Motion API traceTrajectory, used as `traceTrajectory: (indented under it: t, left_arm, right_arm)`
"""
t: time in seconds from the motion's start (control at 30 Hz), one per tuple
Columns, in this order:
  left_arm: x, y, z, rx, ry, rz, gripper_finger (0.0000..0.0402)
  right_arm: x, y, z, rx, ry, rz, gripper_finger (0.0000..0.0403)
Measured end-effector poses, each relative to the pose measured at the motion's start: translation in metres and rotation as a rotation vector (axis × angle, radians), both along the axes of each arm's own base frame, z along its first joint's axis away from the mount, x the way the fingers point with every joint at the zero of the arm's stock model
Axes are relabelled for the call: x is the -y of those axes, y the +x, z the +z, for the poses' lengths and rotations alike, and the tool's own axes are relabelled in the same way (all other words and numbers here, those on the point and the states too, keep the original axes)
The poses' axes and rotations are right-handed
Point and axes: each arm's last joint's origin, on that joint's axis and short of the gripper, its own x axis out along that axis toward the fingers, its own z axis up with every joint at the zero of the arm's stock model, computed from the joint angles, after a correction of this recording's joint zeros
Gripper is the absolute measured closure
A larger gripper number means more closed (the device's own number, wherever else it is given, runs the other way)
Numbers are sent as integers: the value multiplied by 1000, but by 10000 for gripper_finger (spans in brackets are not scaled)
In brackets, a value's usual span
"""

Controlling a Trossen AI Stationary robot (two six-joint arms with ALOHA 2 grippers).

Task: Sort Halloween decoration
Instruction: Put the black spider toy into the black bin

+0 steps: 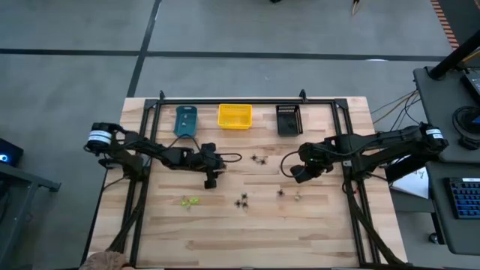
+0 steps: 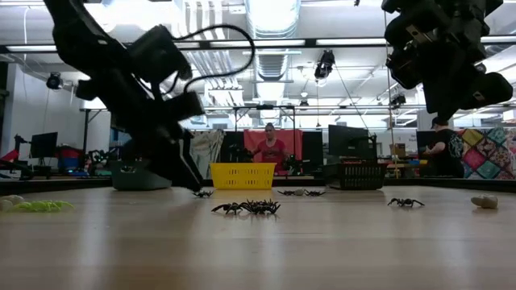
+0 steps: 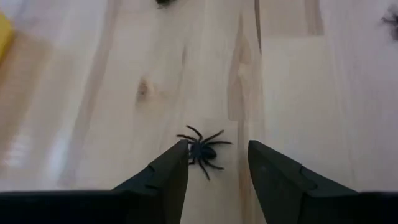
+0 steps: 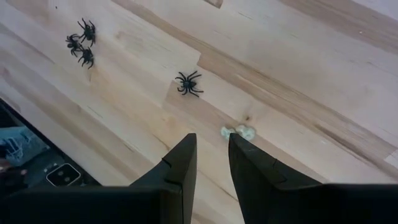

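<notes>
Small spider trinkets lie scattered on the wooden table. A black spider [image 3: 202,149] sits between the fingers of my open left gripper [image 3: 217,163], which reaches down to the table [image 2: 192,184] left of centre [image 1: 210,180]. My right gripper [image 4: 212,155] hangs above the table [image 1: 300,176], its fingers slightly apart. Below it lie a black spider [image 4: 188,83] and a pale, lumpy trinket. A cluster of black spiders [image 1: 241,202] and a yellow-green one [image 1: 187,201] lie nearer the near edge. Two more spiders [image 1: 256,159] lie mid-table. My left gripper comes down at a slant, with one finger on either side of the black spider, which lies flat on the table. One fingertip [image 3: 177,158] is right at the spider's legs [image 3: 188,155]. I cannot tell whether it touches them.
Three small bins stand in a row along the far edge: teal [image 1: 186,120], yellow [image 1: 234,116] and black [image 1: 289,120]. A black metal frame [image 1: 225,103] runs around the table. People stand in the room beyond [image 2: 270,145]. Bare wood lies between the spiders.
</notes>
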Motion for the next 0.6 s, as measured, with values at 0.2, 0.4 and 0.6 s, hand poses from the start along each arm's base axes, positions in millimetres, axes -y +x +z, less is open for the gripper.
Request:
traceTrajectory:
  t: [0.2, 0.4, 0.6]
  left_arm:
    - [-2, 5, -11, -28, -10, 13, 264]
    - [-4, 4, -11, -24, -39, 46, 291]
    - [-5, 3, -12, -26, -54, 83, 341]
  right_arm:
    - [0, 0, 0, 2, 5, -9, 319]
    - [0, 2, 1, 20, 5, -10, 319]
    - [0, 2, 1, 21, 2, -10, 319]
